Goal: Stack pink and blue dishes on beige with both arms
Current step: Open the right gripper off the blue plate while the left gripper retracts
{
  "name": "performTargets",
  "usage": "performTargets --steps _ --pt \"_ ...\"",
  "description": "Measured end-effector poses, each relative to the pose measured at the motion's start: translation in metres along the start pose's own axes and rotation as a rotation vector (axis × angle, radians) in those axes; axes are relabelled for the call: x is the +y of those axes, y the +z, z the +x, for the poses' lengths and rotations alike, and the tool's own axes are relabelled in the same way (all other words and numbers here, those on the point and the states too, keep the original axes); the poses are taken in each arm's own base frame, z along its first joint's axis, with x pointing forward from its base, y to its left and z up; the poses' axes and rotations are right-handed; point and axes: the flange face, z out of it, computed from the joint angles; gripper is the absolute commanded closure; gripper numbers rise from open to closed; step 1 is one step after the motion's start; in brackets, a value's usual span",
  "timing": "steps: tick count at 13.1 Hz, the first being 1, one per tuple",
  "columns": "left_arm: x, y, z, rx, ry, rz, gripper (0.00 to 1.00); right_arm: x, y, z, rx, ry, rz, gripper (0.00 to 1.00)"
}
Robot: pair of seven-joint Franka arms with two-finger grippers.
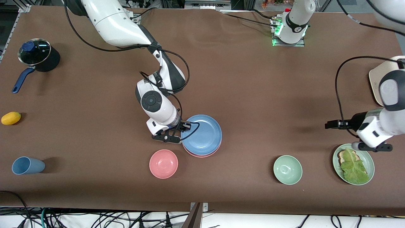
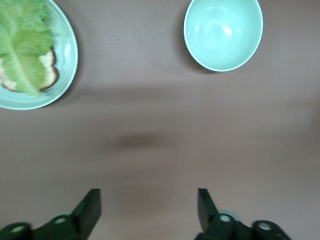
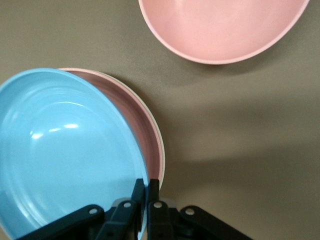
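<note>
Care is needed as the blue plate [image 3: 65, 150], pinched at its rim by the right gripper [image 3: 146, 192], is lowered flat onto the pink plate [image 3: 145, 135] and beige plate [image 3: 159, 137], just beside the pink bowl [image 1: 163, 163], while the left gripper [image 2: 148, 210] moves and opens.

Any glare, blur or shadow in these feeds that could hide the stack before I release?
Front view: sharp and evenly lit, soft arm shadows on the brown table.
Right wrist view: small glare spots on the flat round blue plate gripped by the right gripper; pink plate rim visible beneath.
Left wrist view: slightly soft; left gripper open over bare table.
</note>
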Motion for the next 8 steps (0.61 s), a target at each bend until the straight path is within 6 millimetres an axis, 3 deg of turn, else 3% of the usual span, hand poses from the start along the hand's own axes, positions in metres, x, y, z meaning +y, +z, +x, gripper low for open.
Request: performTargets --steps 1,5,8 --pt "-0.001 -0.014 -0.007 0.005 -0.001 0.001 0.0 0.0 0.0 0.001 0.002 0.001 0.001 0.39" --pt "0.0 -0.061 -0.03 0.048 0.013 0.075 0.0 0.002 0.0 0.003 0.01 0.0 -0.004 0.03" --pt "0.003 -0.079 -0.042 0.07 0.018 0.083 0.0 0.008 -0.011 0.011 0.041 -0.031 -0.045 0.0"
